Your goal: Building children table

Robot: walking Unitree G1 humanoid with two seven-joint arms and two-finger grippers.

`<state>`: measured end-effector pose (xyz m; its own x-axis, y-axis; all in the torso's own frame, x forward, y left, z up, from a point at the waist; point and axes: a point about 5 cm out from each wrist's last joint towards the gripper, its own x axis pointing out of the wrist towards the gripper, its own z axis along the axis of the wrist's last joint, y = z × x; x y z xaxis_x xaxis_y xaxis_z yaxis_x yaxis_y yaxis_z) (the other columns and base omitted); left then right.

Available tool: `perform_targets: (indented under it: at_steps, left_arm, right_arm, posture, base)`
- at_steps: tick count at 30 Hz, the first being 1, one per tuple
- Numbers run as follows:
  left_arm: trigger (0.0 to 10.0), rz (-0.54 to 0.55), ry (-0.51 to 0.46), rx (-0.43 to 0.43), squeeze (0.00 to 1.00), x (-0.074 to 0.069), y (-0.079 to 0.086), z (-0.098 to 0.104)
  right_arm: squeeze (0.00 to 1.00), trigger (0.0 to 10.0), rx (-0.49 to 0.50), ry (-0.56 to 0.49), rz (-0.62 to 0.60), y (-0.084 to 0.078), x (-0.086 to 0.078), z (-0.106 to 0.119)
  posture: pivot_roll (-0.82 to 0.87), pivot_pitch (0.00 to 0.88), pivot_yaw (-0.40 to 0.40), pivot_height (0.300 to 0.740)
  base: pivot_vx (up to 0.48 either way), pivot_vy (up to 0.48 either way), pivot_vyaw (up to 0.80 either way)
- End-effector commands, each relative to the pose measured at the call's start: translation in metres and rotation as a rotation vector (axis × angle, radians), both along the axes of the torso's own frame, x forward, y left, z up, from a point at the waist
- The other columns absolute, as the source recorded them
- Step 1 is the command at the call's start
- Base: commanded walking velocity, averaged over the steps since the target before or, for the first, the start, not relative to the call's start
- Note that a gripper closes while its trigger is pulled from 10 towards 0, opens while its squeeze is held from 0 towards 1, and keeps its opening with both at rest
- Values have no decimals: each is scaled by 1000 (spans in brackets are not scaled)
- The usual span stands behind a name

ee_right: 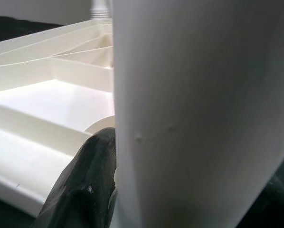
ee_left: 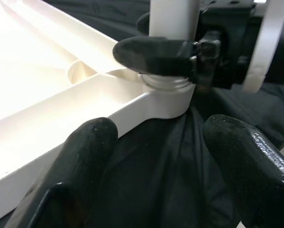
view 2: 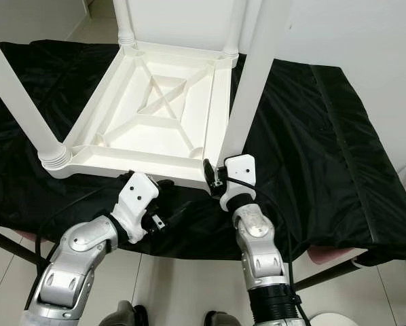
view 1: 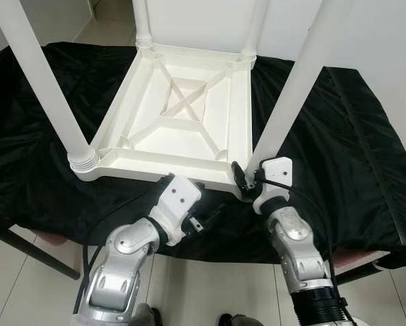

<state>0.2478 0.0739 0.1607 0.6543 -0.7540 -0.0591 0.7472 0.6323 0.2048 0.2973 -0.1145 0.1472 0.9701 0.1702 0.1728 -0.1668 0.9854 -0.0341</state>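
- One black cloth (view 1: 339, 142) covers the desk edge to edge.
- One white children's table (view 1: 182, 115) lies upside down on the cloth, its ribbed underside facing up, set back from the desk's near edge; four white legs stand from its corners. No brand, label or writing can be read on it.
- One leg (view 1: 291, 95) rises from the table's near right corner.
- Right gripper (view 1: 242, 178) is clamped around that leg's base.
- Left gripper (view 1: 201, 221) hovers at the children's table's near edge, jaws wide apart, holding nothing.
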Motion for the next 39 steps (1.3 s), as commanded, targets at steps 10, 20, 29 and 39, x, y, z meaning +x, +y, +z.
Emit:
perform_targets:
  at_steps: [10, 20, 29, 39]
  left_arm:
    - [10000, 155, 0, -50, 0, 5, 4, -1]
    - [10000, 132, -1, -57, 0, 5, 5, 0]
    - [10000, 185, -30, -107, 0, 11, 11, 1]
    - [10000, 326, -56, -230, 0, 28, 13, 1]
  right_arm:
    - [1000, 10000, 104, 46, -52, 4, -6, -3]
    - [0, 10000, 92, 2, 29, 7, -10, 2]
    - [0, 10000, 52, -51, 89, 0, -12, -3]
    - [0, 10000, 44, -67, 30, -1, -5, -15]
  posture:
    - [-99, 133, -10, 740]
    - [-94, 125, -12, 740]
    - [-90, 94, -34, 740]
    - [-95, 64, -26, 740]
  base:
    - [0, 0, 0]
    - [0, 0, 0]
    - [0, 0, 0]
    - [0, 0, 0]
